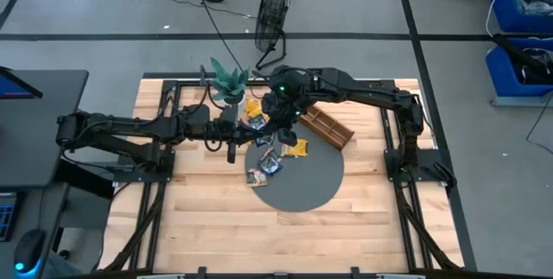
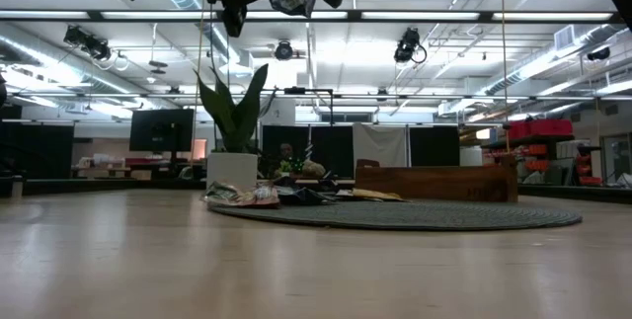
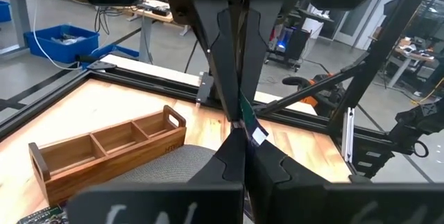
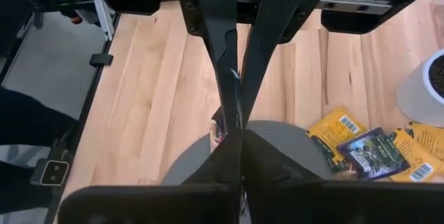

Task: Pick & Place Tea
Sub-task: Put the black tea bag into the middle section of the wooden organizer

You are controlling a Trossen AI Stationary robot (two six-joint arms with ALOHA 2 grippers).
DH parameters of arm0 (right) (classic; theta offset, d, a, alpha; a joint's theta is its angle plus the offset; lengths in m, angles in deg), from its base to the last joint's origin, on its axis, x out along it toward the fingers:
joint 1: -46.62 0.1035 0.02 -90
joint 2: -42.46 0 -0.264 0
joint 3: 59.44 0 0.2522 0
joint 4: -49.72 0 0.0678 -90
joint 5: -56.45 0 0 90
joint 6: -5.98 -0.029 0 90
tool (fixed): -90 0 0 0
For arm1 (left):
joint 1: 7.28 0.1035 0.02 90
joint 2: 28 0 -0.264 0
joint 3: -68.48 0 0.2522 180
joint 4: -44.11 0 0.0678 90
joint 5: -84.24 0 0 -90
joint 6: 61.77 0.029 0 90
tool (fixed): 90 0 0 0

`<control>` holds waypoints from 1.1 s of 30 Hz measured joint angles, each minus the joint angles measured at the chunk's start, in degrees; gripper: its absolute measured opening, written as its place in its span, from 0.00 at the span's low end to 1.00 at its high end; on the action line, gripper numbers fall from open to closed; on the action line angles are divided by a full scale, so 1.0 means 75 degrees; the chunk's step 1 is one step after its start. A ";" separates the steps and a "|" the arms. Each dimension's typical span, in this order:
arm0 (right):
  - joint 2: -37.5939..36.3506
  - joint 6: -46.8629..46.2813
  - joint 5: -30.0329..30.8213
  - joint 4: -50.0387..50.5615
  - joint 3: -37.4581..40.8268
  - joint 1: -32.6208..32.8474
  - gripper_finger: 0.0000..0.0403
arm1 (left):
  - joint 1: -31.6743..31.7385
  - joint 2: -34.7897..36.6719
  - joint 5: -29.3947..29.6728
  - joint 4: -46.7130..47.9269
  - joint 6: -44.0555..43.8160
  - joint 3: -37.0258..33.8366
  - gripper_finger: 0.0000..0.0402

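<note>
One pale greenish tea packet (image 2: 293, 1) hangs high above the grey round mat (image 1: 315, 184). Both grippers meet at it, both shut. My left gripper (image 1: 263, 134) reaches level from the table's left. My right gripper (image 1: 278, 132) points down from above, and it also shows in the left wrist view (image 3: 236, 116). Several more packets lie flat on the mat and beside it: yellow ones (image 4: 334, 132), a dark one (image 4: 371, 153) and a few near the mat's left edge (image 1: 270, 165). The wooden tray (image 3: 104, 148) lies on the mat's far right part. My left gripper pinches the packet between its two fingers, coming level from the table's left. A thin pale edge (image 4: 236, 92) shows between them, seen edge-on. The packet is lifted clear of the table. My right gripper's fingers (image 3: 220, 57) come from above, pointing down. They close on the same packet, whose green and white corner (image 3: 254, 131) sticks out beside their tips. How far up between the fingers it reaches is hidden.
A potted green plant (image 1: 229, 85) stands at the far side, left of the grippers. The tray (image 1: 327, 128) lies slantwise just right of them. The nearest strip of the wooden table (image 1: 216, 227) holds nothing. A fan (image 1: 273, 11) stands on the floor beyond the table.
</note>
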 joint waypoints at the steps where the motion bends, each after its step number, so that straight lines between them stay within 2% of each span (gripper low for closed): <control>1: 0.0000 0.0030 0.0008 0.0000 0.0000 0.0000 0.01 | 0.0000 0.0000 0.0003 0.0000 -0.0003 0.0000 0.01; 11: -0.0101 -0.0017 0.0420 0.0535 -0.0003 -0.0022 0.00 | 0.0000 0.0000 0.0358 0.0047 -0.0003 0.0002 0.13; 16: -0.0396 -0.0009 0.1445 0.1358 -0.0003 -0.0041 0.00 | 0.0000 0.0071 0.0376 0.0361 -0.0007 0.0007 0.21; 21: -0.0881 -0.0129 0.2334 0.2080 0.0178 -0.0506 0.00 | 0.0000 0.0213 0.0376 0.0529 -0.0204 0.0003 0.24; 25: -0.1697 -0.0430 0.2705 0.1706 0.1354 -0.1012 0.00 | 0.0000 0.0328 0.0375 0.0545 -0.0204 0.0006 0.23; 33: -0.3824 -0.1366 0.2967 -0.0935 0.5605 -0.1833 0.00 | 0.0000 0.0402 0.0376 0.0776 -0.0204 0.0003 0.22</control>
